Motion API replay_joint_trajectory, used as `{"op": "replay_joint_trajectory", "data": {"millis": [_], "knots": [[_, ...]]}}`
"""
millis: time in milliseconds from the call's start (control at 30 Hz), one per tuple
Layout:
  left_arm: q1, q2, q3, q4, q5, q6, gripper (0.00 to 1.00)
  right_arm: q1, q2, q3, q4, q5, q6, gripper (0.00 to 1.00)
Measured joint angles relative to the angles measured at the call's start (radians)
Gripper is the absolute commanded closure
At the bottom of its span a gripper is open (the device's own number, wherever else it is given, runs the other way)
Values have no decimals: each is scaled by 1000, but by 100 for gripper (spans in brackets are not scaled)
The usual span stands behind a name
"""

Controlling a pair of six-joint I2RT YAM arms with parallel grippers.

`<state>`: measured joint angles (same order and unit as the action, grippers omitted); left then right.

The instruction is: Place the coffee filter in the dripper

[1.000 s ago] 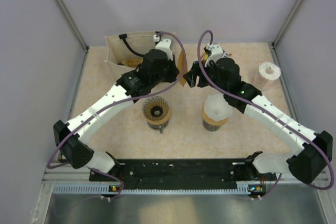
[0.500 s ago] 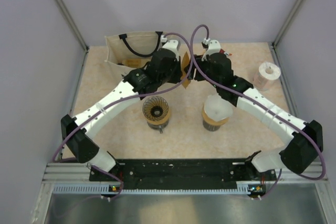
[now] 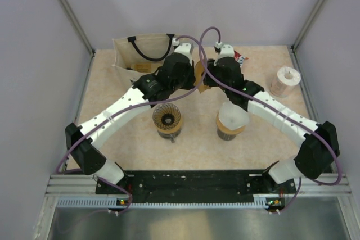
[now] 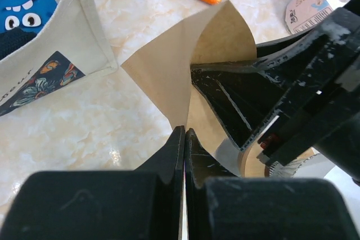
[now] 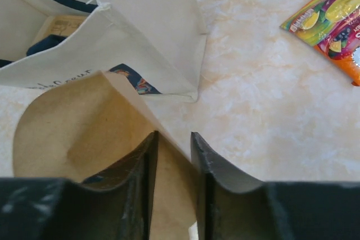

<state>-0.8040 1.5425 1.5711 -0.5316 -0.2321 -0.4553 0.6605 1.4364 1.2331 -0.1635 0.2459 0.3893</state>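
The left arm's fingers (image 4: 175,155) are pressed together on one edge of the tan paper cone filter (image 4: 163,77), held up mid-frame. The right arm's fingers (image 5: 147,161) stand narrowly apart astride one wall of its mouth, not visibly pinching. The paper looks feather-light, floppy and easily creased; the rim or a folded edge suits gripping. The dark grey ribbed dripper (image 3: 160,115) sits well apart, lower centre of the top view. Print on the cream tote bag (image 5: 140,43) and colourful snack packet (image 5: 332,21) is unreadable.
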Motion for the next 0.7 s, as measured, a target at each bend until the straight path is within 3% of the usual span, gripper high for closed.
{"op": "replay_joint_trajectory", "data": {"millis": [133, 700], "knots": [[-3, -5, 0, 0, -27, -6, 100, 0, 14, 0, -2, 21, 6, 92], [-6, -67, -23, -21, -177, 10, 100, 10, -26, 0, -3, 42, -58, 94]]}}
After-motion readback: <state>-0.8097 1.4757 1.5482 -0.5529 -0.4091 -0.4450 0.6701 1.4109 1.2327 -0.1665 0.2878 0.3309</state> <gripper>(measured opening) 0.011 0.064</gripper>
